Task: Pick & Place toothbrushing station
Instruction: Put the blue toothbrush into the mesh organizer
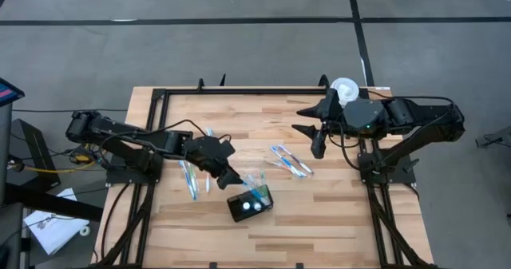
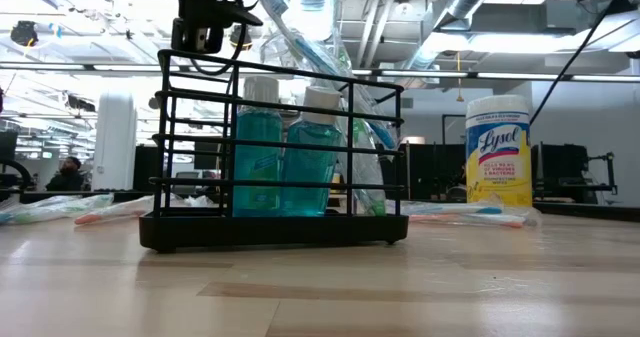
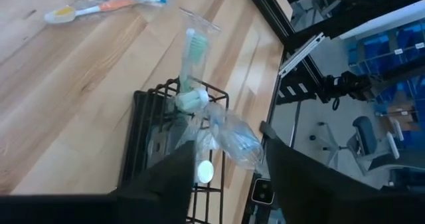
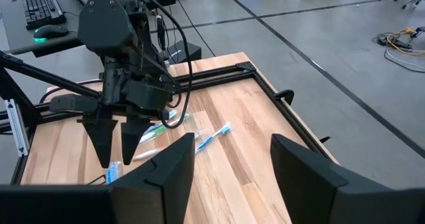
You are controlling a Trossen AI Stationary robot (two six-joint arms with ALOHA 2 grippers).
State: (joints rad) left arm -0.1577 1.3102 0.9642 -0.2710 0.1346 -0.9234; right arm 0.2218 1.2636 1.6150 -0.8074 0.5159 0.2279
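The toothbrushing station (image 1: 250,203) is a black wire rack near the table's front middle. In the low view the station (image 2: 275,157) holds two teal bottles and clear-wrapped toothbrushes that stand up out of it. My left gripper (image 1: 231,179) hangs over its left end, open and slanting down. In the left wrist view its fingers stand on either side of a wrapped toothbrush (image 3: 199,84) that sticks up from the rack (image 3: 149,137). My right gripper (image 1: 301,119) is open and raised over the far right of the table, with nothing between its fingers. My left gripper has the clear wrapper (image 3: 232,141) of the standing toothbrush between its open fingers, slanting down from the table's left. Whether either finger touches the wrapper, I cannot tell. The toothbrush stands with its lower end in the rack.
Loose wrapped toothbrushes lie on the table at centre right (image 1: 289,160) and at the left (image 1: 190,177). A white-and-yellow wipes canister (image 2: 497,152) stands at the far right. A black frame (image 1: 239,92) runs along the table's edges.
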